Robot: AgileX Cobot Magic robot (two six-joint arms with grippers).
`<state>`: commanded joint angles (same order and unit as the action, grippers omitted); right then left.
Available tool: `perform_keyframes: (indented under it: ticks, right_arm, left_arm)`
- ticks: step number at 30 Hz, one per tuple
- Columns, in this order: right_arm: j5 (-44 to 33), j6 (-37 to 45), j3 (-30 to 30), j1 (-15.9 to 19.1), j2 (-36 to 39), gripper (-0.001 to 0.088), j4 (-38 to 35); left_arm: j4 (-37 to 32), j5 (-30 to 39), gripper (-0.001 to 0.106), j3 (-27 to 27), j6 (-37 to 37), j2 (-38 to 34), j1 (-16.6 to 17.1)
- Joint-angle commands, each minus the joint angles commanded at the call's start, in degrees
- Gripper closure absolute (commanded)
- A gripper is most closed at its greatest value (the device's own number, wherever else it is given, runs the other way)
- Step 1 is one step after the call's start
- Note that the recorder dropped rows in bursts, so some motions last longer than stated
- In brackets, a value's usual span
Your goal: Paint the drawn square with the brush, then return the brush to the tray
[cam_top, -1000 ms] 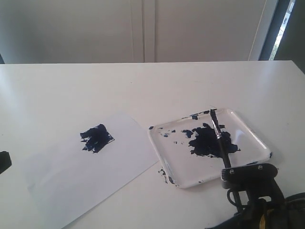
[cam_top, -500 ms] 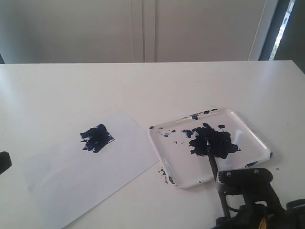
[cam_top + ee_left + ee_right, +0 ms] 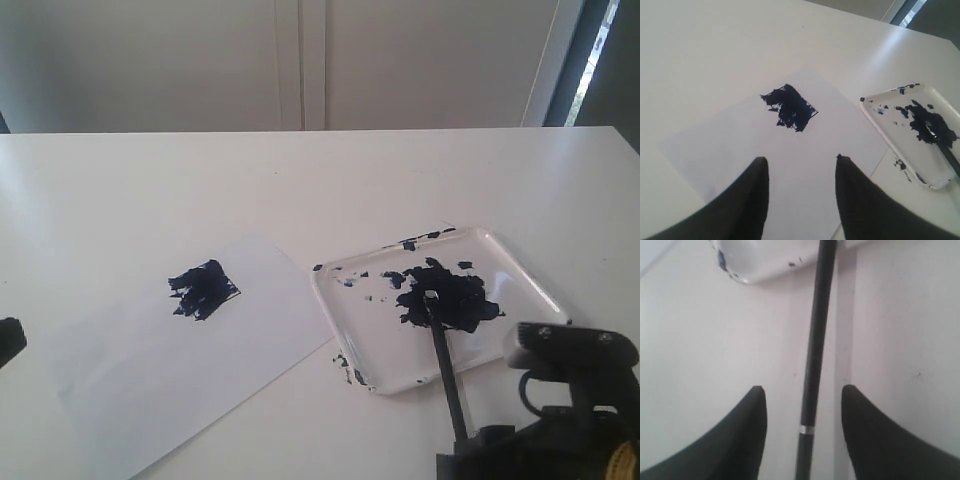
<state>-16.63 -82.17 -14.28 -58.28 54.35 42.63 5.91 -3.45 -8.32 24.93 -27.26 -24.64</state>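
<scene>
My right claw (image 3: 802, 405) stands open, its two dark fingers (image 3: 747, 435) apart on either side of the brush (image 3: 443, 365), with a clear gap on each side of the handle, so I have hold of nothing. In the right wrist view the handle runs straight down between the fingers, a thin silver ring around it near them, and I cannot tell whether it touches the counter (image 3: 300, 180) there.

The brush leans over the near rim of the tray (image 3: 535, 285), its tip in the dark blue puddle (image 3: 448, 298) near the tray's middle and its handle reaching out past the rim toward my right arm. Small blue specks lie on the tray's floor to the left of the puddle, and a few more sit on the counter just beside the tray's near left corner.

Left of the tray lies the paper (image 3: 150, 380), one corner close to the tray's left rim. The square (image 3: 203, 289) on it is a ragged dark blue blotch, well apart from the tray.

My left claw (image 3: 800, 192) hangs open over the paper's near part, holding nothing, the square beyond its fingertips.
</scene>
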Motion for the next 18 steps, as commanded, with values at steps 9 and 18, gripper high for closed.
perform_keyframes:
  ticks: [9,18]
  right_arm:
    - [4.44,0.00,0.00,0.00,-15.95,0.0733,7.34]
    - [12.22,0.00,0.36,0.00,-27.30,0.0868,16.69]
  left_arm:
    - [0.00,-2.97,0.057,4.34,0.64,6.62,0.00]
    - [0.00,-1.44,0.057,8.32,1.34,12.57,0.00]
